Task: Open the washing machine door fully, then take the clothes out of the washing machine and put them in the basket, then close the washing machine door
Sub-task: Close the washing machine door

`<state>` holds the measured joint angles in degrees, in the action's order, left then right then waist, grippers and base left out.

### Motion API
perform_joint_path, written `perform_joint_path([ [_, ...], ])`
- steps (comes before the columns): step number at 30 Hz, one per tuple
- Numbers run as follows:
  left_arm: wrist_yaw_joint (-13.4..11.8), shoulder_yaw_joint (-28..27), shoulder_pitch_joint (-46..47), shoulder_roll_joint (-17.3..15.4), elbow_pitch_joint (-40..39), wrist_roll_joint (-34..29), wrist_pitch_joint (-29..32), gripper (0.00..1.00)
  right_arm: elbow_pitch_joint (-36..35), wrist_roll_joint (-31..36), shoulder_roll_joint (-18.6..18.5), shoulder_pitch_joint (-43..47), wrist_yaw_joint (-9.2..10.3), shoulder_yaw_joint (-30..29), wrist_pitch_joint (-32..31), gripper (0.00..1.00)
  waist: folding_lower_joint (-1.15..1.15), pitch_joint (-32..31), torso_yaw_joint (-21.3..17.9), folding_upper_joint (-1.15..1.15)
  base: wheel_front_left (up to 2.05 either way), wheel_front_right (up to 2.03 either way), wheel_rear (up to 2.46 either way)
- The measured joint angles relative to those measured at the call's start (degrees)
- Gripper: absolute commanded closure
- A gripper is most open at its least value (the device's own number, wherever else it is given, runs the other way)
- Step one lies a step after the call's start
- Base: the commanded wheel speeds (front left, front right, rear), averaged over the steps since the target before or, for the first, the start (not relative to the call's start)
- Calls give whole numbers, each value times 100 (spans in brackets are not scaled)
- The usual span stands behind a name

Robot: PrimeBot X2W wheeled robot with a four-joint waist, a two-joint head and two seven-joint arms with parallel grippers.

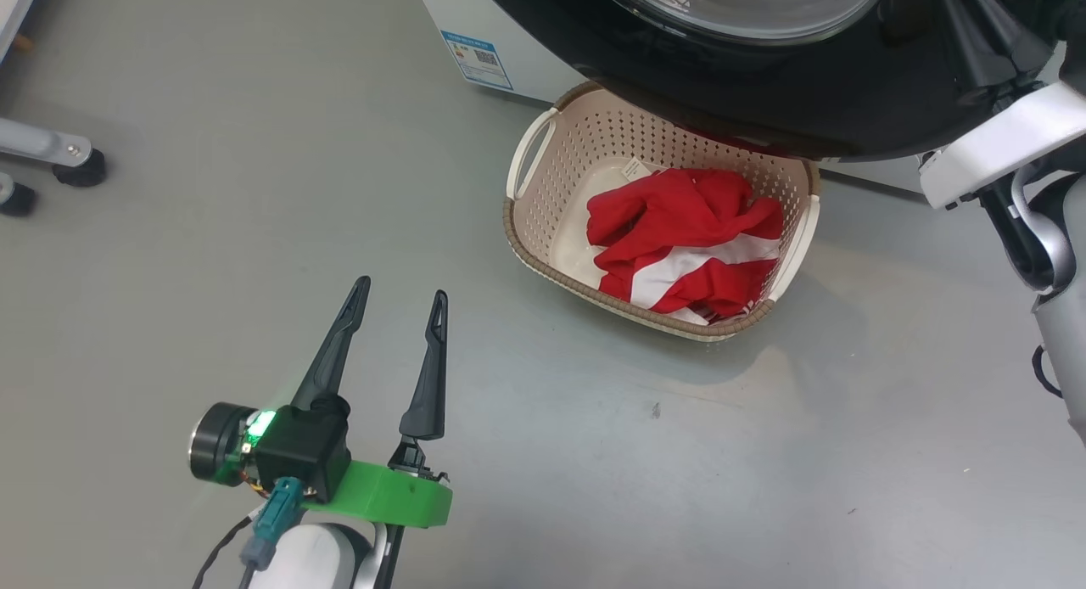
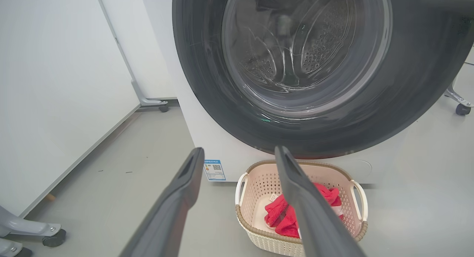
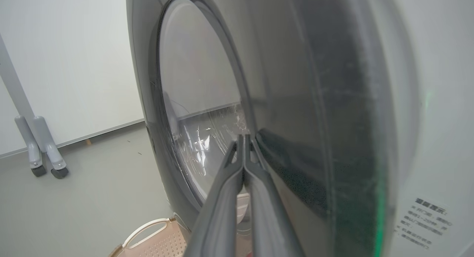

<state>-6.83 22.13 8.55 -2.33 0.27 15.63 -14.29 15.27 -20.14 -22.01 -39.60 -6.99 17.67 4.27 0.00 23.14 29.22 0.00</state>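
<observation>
The washing machine door (image 1: 764, 105), black-rimmed with a glass bowl, stands close against the white washing machine (image 1: 526, 54); I cannot tell whether it is latched. In the right wrist view my right gripper (image 3: 244, 137) is shut, empty, its tips touching the door's black rim (image 3: 296, 101) beside the glass. Through the door (image 2: 207, 83) the steel drum shows. On the floor below sits the cream basket (image 1: 577, 288) holding the red, white-striped clothes (image 1: 679, 224). My left gripper (image 1: 402, 289) hovers open and empty, short of the basket's left side. The left wrist view looks between its fingers (image 2: 240, 149) at basket (image 2: 270, 246) and clothes (image 2: 279, 218).
My right arm's white forearm (image 1: 1001, 143) reaches in from the right edge. Grey caster legs (image 1: 76, 160) stand at the far left, by a white panel (image 2: 55, 101). A blue label (image 2: 214, 170) marks the machine's lower front. Bare grey floor lies in front of the basket.
</observation>
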Motion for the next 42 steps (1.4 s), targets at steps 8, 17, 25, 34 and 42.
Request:
perform_joint_path([
  [8,0,-13,15,7,-152,89,-16,0,110,-157,-135,-358,-52,20,-1,100,0,173,-1,0,0,0,0],
  [17,0,3,125,15,-264,111,-16,0,355,-177,-334,-907,-52,79,-44,100,0,385,-51,0,0,0,0],
  [25,0,69,220,23,-260,162,-16,0,738,-194,-415,-1318,-52,-51,30,100,0,472,-67,0,0,0,0],
  [34,0,104,265,24,-230,261,-16,0,1068,-88,-468,-1472,-62,-37,210,100,0,431,-41,0,0,0,0],
  [42,0,23,267,26,-172,261,-16,0,1285,-91,-322,-1509,-49,207,320,100,0,326,-102,0,0,0,0],
])
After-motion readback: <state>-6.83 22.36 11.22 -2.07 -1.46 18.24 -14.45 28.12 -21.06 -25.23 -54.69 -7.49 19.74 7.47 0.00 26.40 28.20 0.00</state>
